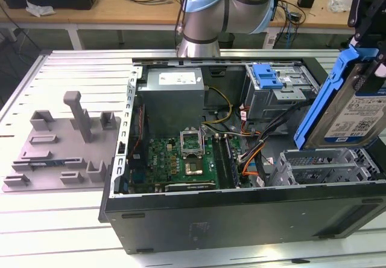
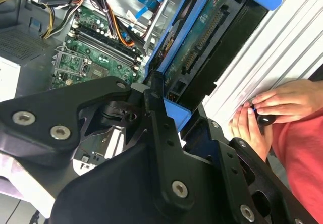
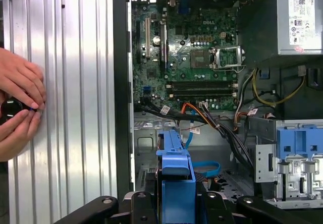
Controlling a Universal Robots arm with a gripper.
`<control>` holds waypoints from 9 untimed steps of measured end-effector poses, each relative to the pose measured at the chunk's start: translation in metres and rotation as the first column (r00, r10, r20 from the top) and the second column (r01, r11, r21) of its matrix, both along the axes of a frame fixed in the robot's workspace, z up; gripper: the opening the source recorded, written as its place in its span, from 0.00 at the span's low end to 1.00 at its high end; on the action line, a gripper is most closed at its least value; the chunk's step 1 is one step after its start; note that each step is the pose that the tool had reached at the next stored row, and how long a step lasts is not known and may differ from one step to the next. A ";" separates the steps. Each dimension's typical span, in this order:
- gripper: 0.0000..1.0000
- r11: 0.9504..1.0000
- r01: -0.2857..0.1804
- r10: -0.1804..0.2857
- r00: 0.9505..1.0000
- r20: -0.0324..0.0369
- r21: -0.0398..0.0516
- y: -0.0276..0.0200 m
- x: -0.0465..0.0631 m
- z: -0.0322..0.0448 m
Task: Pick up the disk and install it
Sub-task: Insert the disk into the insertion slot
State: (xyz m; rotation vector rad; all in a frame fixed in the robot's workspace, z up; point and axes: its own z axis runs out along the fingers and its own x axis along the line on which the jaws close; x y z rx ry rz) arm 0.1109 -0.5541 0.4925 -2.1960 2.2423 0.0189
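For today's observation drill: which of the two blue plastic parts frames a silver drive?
The carrier around the disk, raised at the exterior view's right; the latch in the case is bare.

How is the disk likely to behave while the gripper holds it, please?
Probably stiff: the disk hangs tilted in the gripper without sagging. Likely heavy for its size, being metal-bodied. Its smooth plastic carrier might slip.
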 end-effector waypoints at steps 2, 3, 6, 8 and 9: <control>0.36 1.000 0.000 0.000 1.000 0.000 0.000 0.0015 0.000 -0.0009; 0.36 1.000 0.000 0.000 1.000 0.000 0.000 0.0021 0.000 -0.0011; 0.36 1.000 0.000 0.000 1.000 0.000 0.000 0.0034 0.001 -0.0020; 0.36 1.000 0.000 0.000 1.000 0.000 0.000 0.0039 0.001 -0.0027; 0.36 1.000 0.000 0.000 1.000 0.000 0.000 0.0045 0.001 -0.0033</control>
